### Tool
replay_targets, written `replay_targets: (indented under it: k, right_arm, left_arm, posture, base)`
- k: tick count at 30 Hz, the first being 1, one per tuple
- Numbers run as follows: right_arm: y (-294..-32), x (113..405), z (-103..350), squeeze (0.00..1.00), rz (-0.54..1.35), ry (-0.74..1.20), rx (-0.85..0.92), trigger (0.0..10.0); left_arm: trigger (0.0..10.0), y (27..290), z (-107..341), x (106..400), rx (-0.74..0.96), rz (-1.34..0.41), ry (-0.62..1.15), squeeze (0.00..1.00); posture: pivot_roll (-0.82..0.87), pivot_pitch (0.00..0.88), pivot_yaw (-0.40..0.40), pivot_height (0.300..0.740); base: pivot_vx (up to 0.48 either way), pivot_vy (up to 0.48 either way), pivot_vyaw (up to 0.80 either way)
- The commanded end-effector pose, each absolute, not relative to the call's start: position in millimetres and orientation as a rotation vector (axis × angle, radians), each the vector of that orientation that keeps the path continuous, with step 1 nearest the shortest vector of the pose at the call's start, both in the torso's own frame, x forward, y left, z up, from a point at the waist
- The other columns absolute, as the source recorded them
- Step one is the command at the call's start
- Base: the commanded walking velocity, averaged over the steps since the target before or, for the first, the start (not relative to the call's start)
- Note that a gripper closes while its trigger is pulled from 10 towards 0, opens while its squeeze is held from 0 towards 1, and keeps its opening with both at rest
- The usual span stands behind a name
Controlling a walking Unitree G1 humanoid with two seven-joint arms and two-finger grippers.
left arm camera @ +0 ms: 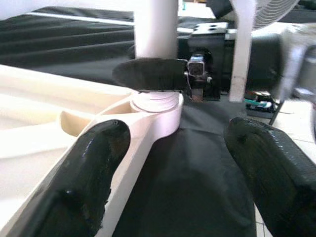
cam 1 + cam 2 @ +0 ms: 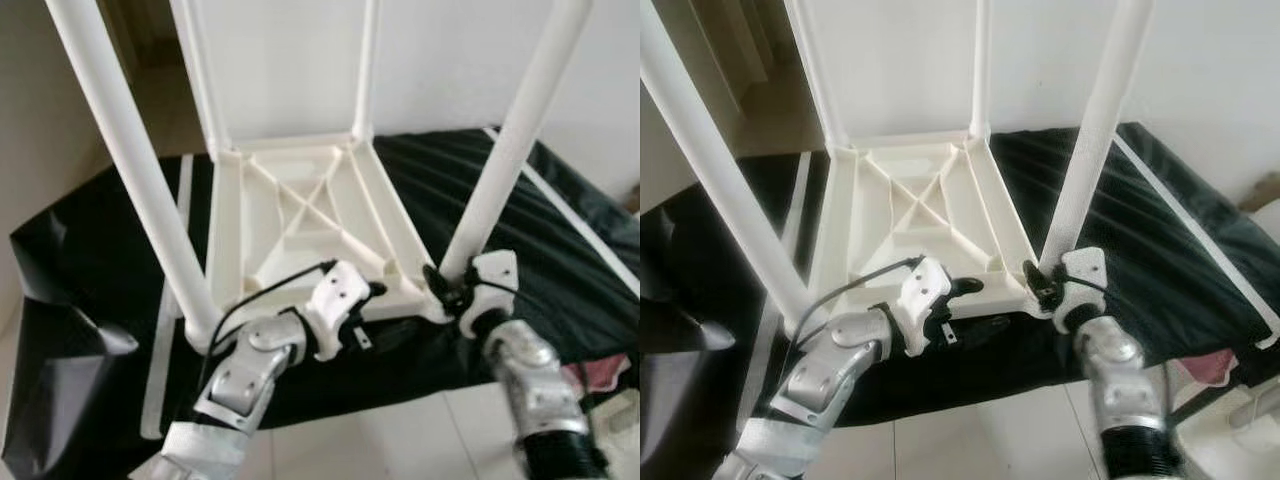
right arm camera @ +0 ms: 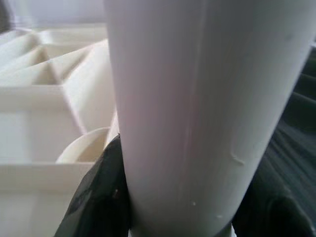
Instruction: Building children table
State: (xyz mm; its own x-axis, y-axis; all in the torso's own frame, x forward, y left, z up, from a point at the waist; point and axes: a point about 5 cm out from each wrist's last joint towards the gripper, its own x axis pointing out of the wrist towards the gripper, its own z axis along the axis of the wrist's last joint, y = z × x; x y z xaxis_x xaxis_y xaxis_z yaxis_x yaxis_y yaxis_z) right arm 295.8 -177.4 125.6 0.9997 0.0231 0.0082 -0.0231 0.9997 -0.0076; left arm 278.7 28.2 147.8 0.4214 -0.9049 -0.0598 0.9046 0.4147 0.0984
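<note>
A white plastic children's table [image 2: 300,210] lies upside down on a black cloth, its legs pointing up. My right gripper [image 2: 445,285] is shut on the base of the near right leg [image 2: 510,140], just above its socket. In the right wrist view that leg [image 3: 197,108] sits between the black fingers [image 3: 98,197]. My left gripper [image 2: 975,305] is open at the table's near edge, between the two near legs. In the left wrist view one of its fingers [image 1: 94,173] lies beside the white rim and the other is over the cloth. The near left leg [image 2: 130,170] stands free.
The black cloth [image 2: 560,250] covers a low surface and ends just in front of the table, with white tiled floor [image 2: 400,430] below. A white strip [image 2: 165,330] runs along the left. A pink item [image 2: 600,372] lies at the lower right. A fan [image 1: 261,10] stands beyond.
</note>
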Motion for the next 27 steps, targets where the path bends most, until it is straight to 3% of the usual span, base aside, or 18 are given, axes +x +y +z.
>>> replay_targets:
  k: [1, 6, 10, 17, 18, 19, 20, 21, 22, 23, 24, 27]
  right_arm:
    - [-180.3, 290.0, 109.5, 0.00, -0.066, 0.082, -0.016, 10.0]
    - [-157.0, 283.8, 104.4, 0.00, -0.242, 0.088, 0.115, 10.0]
    - [-129.4, 284.0, 107.1, 0.00, -0.205, 0.083, 0.203, 10.0]
    - [-134.5, 282.4, 126.0, 0.00, -0.154, 0.013, 0.213, 10.0]
    - [-137.4, 281.2, 130.2, 0.11, -0.147, -0.002, 0.208, 10.0]
    - [-137.4, 281.2, 130.2, 0.11, -0.147, -0.002, 0.208, 10.0]
    - [-140.1, 280.2, 133.5, 0.36, -0.143, -0.017, 0.208, 10.0]
    - [-140.1, 280.2, 133.5, 0.36, -0.143, -0.017, 0.208, 10.0]
    - [-142.3, 279.5, 135.8, 0.52, -0.122, -0.035, 0.184, 10.0]
    - [-142.3, 279.5, 135.8, 0.52, -0.122, -0.035, 0.184, 10.0]
    - [-143.2, 278.6, 136.8, 1.00, -0.105, -0.044, 0.171, 10.0]
    - [-141.6, 275.0, 138.3, 1.00, -0.015, -0.061, 0.198, 10.0]
  left_arm:
    - [10.0, 34.3, 147.1, 289.3, 0.124, -0.951, 0.008, 0.00]
    - [10.0, 36.1, 148.5, 293.3, 0.126, -0.920, 0.003, 0.00]
    - [10.0, 34.5, 150.9, 295.8, 0.125, -0.905, 0.001, 0.00]
    - [10.0, 28.0, 155.2, 295.8, 0.113, -0.907, -0.010, 0.00]
    - [10.0, 27.6, 155.9, 295.7, 0.114, -0.911, -0.017, 0.00]
    - [10.0, 27.6, 155.9, 295.7, 0.114, -0.911, -0.017, 0.00]
    - [10.0, 28.1, 156.7, 295.4, 0.114, -0.916, -0.025, 0.00]
    - [10.0, 28.1, 156.7, 295.4, 0.114, -0.916, -0.025, 0.00]
    - [10.0, 29.3, 156.8, 295.1, 0.118, -0.923, -0.033, 0.00]
    - [10.0, 29.3, 156.8, 295.1, 0.118, -0.923, -0.033, 0.00]
    - [10.0, 29.6, 157.0, 293.9, 0.120, -0.947, -0.040, 0.00]
    - [10.0, 30.2, 158.7, 289.4, 0.141, -0.990, -0.077, 0.00]
  posture:
    - [-0.05, 0.000, -0.011, 0.740]
    - [-0.04, 0.000, -0.013, 0.740]
    - [-0.03, 0.000, -0.010, 0.740]
    - [-0.05, 0.000, 0.005, 0.740]
    - [-0.05, 0.000, 0.009, 0.740]
    - [-0.05, 0.000, 0.009, 0.740]
    - [-0.05, 0.000, 0.011, 0.740]
    - [-0.05, 0.000, 0.011, 0.740]
    - [-0.05, 0.000, 0.011, 0.740]
    - [-0.05, 0.000, 0.011, 0.740]
    - [-0.06, 0.000, 0.011, 0.740]
    - [-0.06, 0.000, 0.009, 0.740]
  base:
    - [0.000, 0.000, 0.00]
    - [0.000, 0.000, 0.00]
    - [0.000, 0.000, 0.00]
    - [0.000, 0.000, 0.00]
    - [0.000, 0.000, 0.00]
    - [0.000, 0.000, 0.00]
    - [0.000, 0.000, 0.00]
    - [0.000, 0.000, 0.00]
    - [0.000, 0.000, 0.00]
    - [0.000, 0.000, 0.00]
    - [0.000, 0.000, 0.00]
    - [0.000, 0.000, 0.00]
